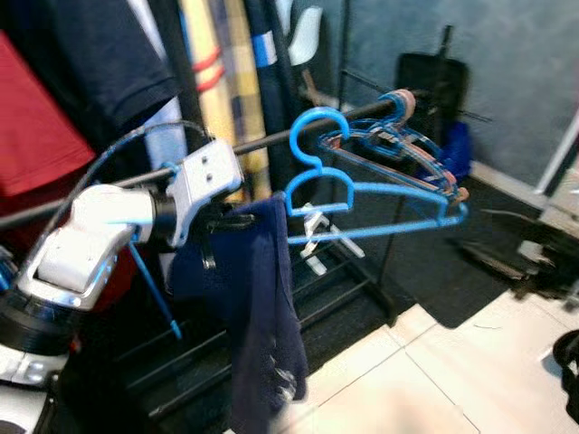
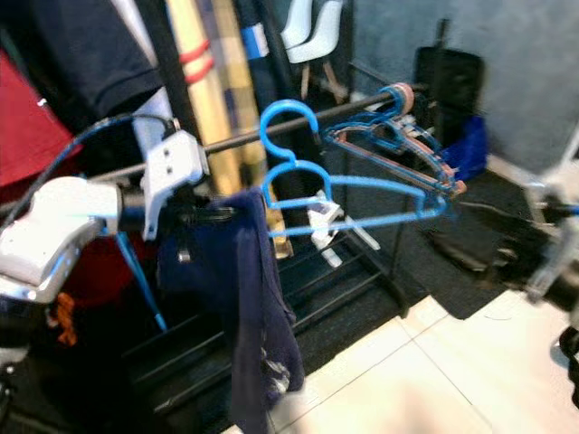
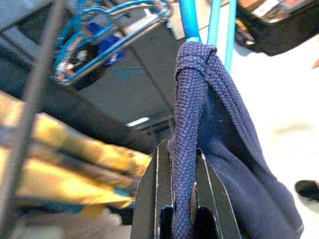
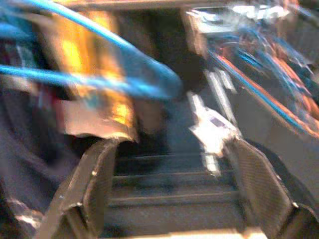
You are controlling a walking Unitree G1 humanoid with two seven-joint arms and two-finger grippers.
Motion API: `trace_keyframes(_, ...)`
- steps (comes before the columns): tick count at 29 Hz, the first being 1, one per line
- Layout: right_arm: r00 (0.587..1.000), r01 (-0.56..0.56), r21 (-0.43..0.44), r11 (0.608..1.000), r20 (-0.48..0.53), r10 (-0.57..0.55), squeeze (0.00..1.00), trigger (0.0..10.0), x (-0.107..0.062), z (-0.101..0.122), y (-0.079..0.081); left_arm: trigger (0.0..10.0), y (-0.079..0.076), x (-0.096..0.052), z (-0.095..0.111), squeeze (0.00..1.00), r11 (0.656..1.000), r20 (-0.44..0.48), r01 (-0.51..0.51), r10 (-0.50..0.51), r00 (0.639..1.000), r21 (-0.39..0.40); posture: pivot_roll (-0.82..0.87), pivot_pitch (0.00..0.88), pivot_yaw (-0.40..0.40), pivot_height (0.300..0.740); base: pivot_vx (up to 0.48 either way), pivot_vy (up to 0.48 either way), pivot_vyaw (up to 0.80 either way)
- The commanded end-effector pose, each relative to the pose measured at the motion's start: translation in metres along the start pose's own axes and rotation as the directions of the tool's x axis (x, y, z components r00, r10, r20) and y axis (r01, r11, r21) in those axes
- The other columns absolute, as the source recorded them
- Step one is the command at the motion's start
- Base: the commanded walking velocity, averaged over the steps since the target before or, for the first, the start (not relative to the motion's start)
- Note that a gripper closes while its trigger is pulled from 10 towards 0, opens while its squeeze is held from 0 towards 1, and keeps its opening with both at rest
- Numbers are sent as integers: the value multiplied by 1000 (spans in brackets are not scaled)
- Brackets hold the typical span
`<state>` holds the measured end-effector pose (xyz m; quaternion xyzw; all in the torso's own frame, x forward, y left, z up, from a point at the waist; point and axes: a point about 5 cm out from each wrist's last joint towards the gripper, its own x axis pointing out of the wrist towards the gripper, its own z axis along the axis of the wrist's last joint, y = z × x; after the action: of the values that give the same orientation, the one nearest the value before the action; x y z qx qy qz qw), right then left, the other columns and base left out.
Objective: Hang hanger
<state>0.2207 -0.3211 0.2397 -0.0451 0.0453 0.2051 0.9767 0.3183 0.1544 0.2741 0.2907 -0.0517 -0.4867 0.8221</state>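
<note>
A blue plastic hanger with a navy garment draped over one end is held up at the black clothes rail. Its hook overlaps the rail; I cannot tell whether it rests on it. My left gripper is shut on the garment-covered end of the hanger. The left wrist view has the navy fabric pinched between the black fingers, with the blue bar beyond. My right gripper is open and blurred, facing the rack with nothing between its fingers.
A bunch of blue and pink hangers hangs further right on the rail. Red, dark and yellow plaid clothes hang at the left. A black shelf rack stands below, on a dark floor covering beside pale tiles.
</note>
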Motion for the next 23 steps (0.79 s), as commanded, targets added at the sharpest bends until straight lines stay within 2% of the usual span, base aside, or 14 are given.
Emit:
trace_keyframes(1, 992, 120, 12, 993, 36, -120, 0, 10000, -23, 0, -21, 10000, 9, -6, 7, 0, 998, -7, -2, 3, 1000, 70, -152, 0, 81, 740, 0, 0, 0)
trace_keyframes(3, 988, 125, 46, 991, 88, -129, 0, 10000, -34, 3, -24, 10000, 8, -5, 8, 0, 995, -18, 31, -30, 999, 100, -153, 0, 82, 740, 0, 0, 0)
trace_keyframes(5, 958, -126, 89, 988, 270, 98, 0, 10000, -34, 26, 0, 10000, -7, 0, 11, 0, 974, -38, 160, -156, 987, 157, -147, 0, 81, 740, 0, 0, 0)
trace_keyframes(6, 958, -126, 89, 988, 270, 98, 0, 10000, -34, 26, 0, 10000, -7, 0, 11, 0, 974, -38, 160, -156, 987, 157, -147, 0, 81, 740, 0, 0, 0)
trace_keyframes(7, 918, -245, 63, 967, 336, 211, 0, 10000, -31, 40, 12, 10000, -12, 3, 13, 0, 959, -52, 216, -210, 976, 182, -145, 0, 81, 740, 0, 0, 0)
trace_keyframes(10, 811, -428, -13, 904, 436, 390, 0, 10000, -25, 70, 31, 10000, -21, 10, 17, 0, 923, -83, 306, -295, 952, 233, -137, 0, 77, 740, 0, 0, 0)
trace_keyframes(13, 769, -506, -49, 861, 425, 477, 0, 10000, -21, 79, 39, 10000, -23, 15, 19, 0, 907, -100, 335, -320, 942, 254, -137, 0, 77, 740, 0, 0, 0)
trace_keyframes(14, 750, -571, -76, 818, 356, 557, 0, 10000, -14, 83, 48, 10000, -26, 20, 23, 0, 896, -99, 360, -346, 933, 260, -139, 0, 77, 740, 0, 0, 0)
trace_keyframes(15, 750, -571, -76, 818, 356, 557, 0, 10000, -14, 83, 48, 10000, -26, 20, 23, 0, 896, -99, 360, -346, 933, 260, -139, 0, 77, 740, 0, 0, 0)
trace_keyframes(16, 792, -574, -113, 811, 172, 585, 0, 10000, -1, 73, 52, 10000, -28, 25, 27, 0, 884, -95, 383, -371, 924, 267, -143, 0, 74, 740, 0, 0, 0)
trace_keyframes(17, 797, -598, -138, 790, 3, 604, 0, 10000, 10, 61, 56, 10000, -31, 31, 32, 0, 874, -84, 404, -397, 914, 271, -145, 0, 73, 740, 0, 0, 0)
trace_keyframes(18, 797, -598, -138, 790, 3, 604, 0, 10000, 10, 61, 56, 10000, -31, 31, 32, 0, 874, -84, 404, -397, 914, 271, -145, 0, 73, 740, 0, 0, 0)
trace_keyframes(19, 782, -623, -150, 767, -88, 618, 0, 10000, 15, 53, 58, 10000, -33, 35, 35, 0, 869, -70, 417, -415, 907, 266, -145, 0, 73, 740, 0, 0, 0)
trace_keyframes(23, 733, -680, -130, 721, -115, 671, 0, 10000, 21, 51, 64, 10000, -38, 41, 41, 0, 866, -45, 433, -437, 899, 249, -139, 0, 69, 740, 0, 0, 0)
